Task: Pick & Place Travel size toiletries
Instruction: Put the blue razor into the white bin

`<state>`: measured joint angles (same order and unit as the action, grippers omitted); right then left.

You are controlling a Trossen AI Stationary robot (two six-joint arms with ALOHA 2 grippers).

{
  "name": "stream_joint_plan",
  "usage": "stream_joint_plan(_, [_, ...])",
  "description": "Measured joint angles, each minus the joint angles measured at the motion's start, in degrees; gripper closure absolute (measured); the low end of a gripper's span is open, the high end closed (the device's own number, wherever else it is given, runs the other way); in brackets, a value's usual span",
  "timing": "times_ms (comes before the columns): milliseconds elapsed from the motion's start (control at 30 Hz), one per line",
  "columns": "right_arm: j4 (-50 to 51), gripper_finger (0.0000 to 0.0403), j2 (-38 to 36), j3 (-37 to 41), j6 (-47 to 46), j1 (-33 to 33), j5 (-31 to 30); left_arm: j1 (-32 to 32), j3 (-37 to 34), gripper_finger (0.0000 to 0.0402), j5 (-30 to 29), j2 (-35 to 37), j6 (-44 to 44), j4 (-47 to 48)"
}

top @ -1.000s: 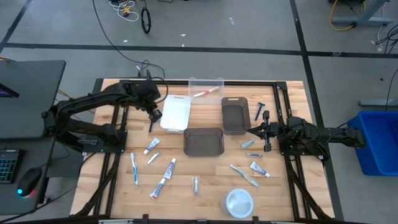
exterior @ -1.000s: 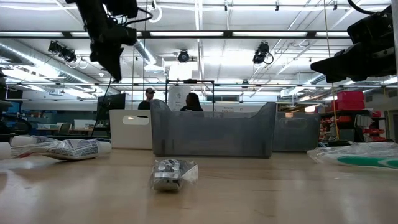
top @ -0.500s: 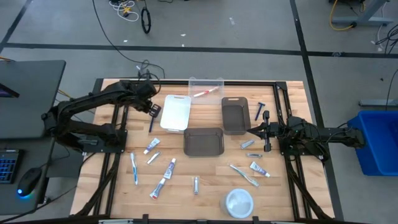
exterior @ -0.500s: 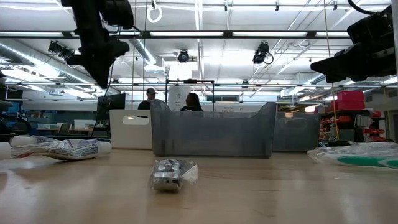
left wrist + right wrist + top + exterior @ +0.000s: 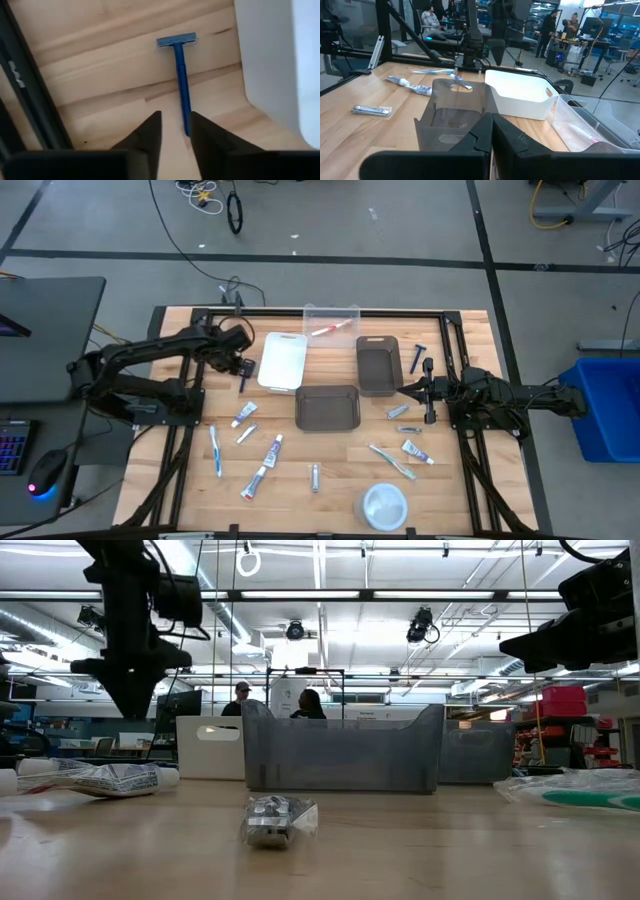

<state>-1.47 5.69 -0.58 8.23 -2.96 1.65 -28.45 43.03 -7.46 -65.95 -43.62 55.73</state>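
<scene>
Left gripper (image 5: pixel 172 132) poised above a blue razor (image 5: pixel 180 75), fingers parted a little, nothing between them; razor flat on the wooden table (image 5: pixel 340 460), left of centre in the high view, just beside the white bin (image 5: pixel 283 361). Right gripper (image 5: pixel 492 131) at centre right of the high view, clenched and empty, beside the dark grey bin (image 5: pixel 377 365). Toothpaste tubes (image 5: pixel 266 465) and a toothbrush (image 5: pixel 215 450) scattered at lower left; more toiletries (image 5: pixel 405 442) at lower right, near the round white dish (image 5: pixel 384 505).

Left gripper (image 5: pixel 243 366) moved off white bin (image 5: pixel 283 361), descended over blue razor (image 5: pixel 179 82).
</scene>
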Motion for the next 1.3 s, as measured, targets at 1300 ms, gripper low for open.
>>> stream_joint_plan(1300, [0.0, 0.0389, 0.0, 0.0, 0.0, 0.0, 0.0, 2.5, -2.5, 0.0191, -8.2, 0.0, 1.1, -7.9])
